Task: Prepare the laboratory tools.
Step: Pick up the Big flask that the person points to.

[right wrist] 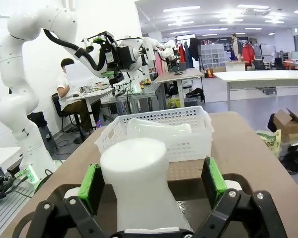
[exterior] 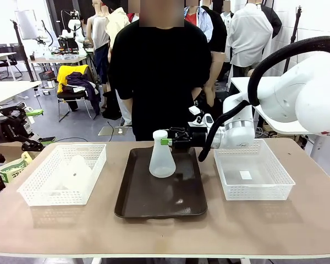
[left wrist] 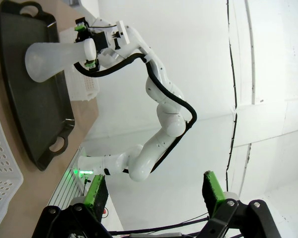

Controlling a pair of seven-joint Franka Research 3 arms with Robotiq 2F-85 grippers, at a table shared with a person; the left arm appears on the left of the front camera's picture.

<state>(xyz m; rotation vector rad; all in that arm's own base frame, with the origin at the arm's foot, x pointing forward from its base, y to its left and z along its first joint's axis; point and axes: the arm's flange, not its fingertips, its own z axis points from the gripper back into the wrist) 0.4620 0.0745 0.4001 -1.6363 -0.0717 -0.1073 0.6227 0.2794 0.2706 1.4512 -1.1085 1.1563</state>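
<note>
On the dark brown tray (exterior: pixel 154 199) at the middle of the table (exterior: pixel 264 228), one frosted flask (exterior: pixel 162 160) is seen standing upright. The right gripper (exterior: pixel 166 141) is brought in level at its neck from the robot's right. How the jaws stand is hard to read from the front, but it is settled by the right wrist view. There the green pads (right wrist: pixel 92 186) are held wide on either side of the neck. A clear gap is left at one pad, and contact at the other cannot be told, so nothing is clamped.

Beyond that neck, the second flask (right wrist: pixel 159 130) is shown lying on its side in the left basket (right wrist: pixel 188 144). From the front it is made out as a pale shape through the lattice. The left gripper (left wrist: pixel 154 193) is shown by its own wrist view with jaws fully apart and nothing between them. The tray and upright flask are seen sideways, well apart from it. The right basket (exterior: pixel 253 192), with a small white label (exterior: pixel 246 175) on its floor, is given by the front view.

Counted: two flasks, two baskets, one tray, two grippers, one person (exterior: pixel 157 71) at the far side.
</note>
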